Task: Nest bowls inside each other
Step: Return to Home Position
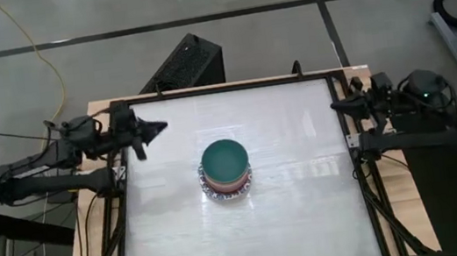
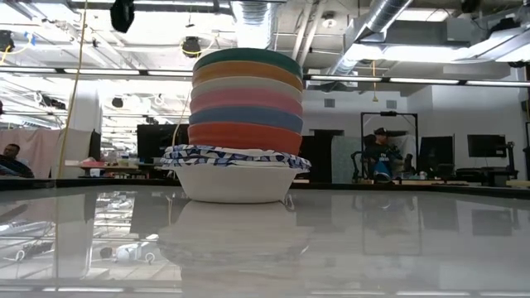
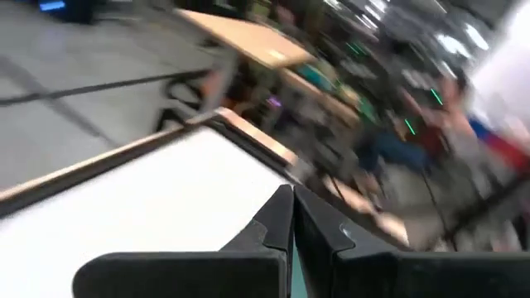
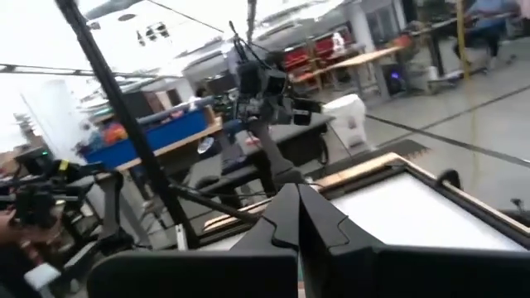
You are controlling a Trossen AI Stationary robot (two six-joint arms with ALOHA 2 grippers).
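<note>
On the desk (image 1: 312, 223) the bowls (image 1: 226, 169) stand nested in one stack at the middle, green on top. My left hand (image 1: 156, 129) and right hand (image 1: 337, 107) sit at opposite edges, fingers pressed together on nothing, well clear so nothing topples

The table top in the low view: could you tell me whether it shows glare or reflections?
Low view: the glossy table mirrors the bowl stack and the bright ceiling lights; high view: only a pale, streaky sheen across it.
</note>
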